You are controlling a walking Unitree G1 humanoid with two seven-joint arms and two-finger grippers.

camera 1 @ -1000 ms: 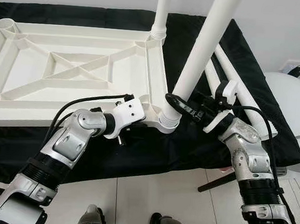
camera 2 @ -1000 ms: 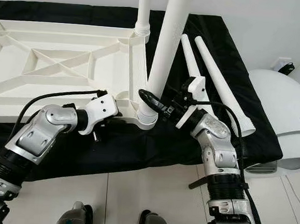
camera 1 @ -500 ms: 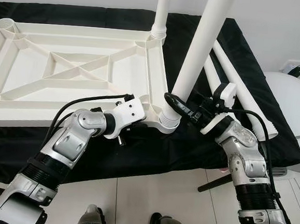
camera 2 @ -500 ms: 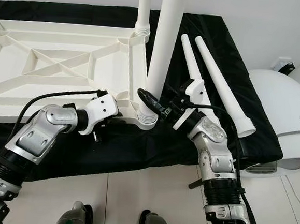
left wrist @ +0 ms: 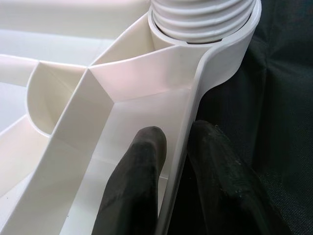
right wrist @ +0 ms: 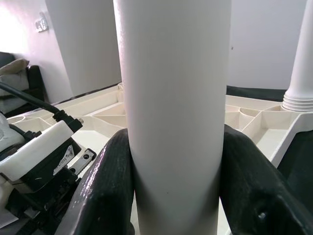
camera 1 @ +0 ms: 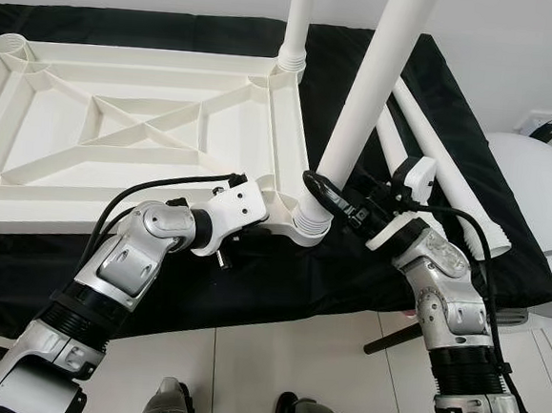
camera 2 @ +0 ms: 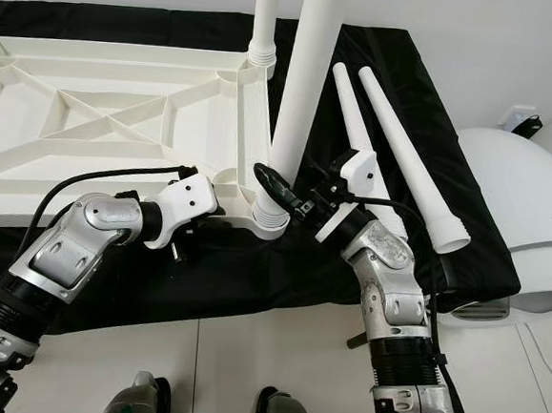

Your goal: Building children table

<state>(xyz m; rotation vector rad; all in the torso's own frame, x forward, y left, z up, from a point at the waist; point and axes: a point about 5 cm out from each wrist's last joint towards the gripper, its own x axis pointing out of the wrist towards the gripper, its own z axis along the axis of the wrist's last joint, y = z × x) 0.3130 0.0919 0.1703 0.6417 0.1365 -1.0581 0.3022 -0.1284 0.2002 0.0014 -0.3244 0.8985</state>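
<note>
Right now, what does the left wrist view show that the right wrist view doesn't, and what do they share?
Left wrist view: the left gripper pinching the tabletop rim, one finger inside the wall and one outside over the black cloth, just below the threaded leg base seated in the corner socket.

Right wrist view: the right gripper clamped around the smooth shaft of the near leg, the far leg standing behind, and the room wall beyond.

Both: the white upturned tabletop's ribs and the near leg being fitted.
</note>
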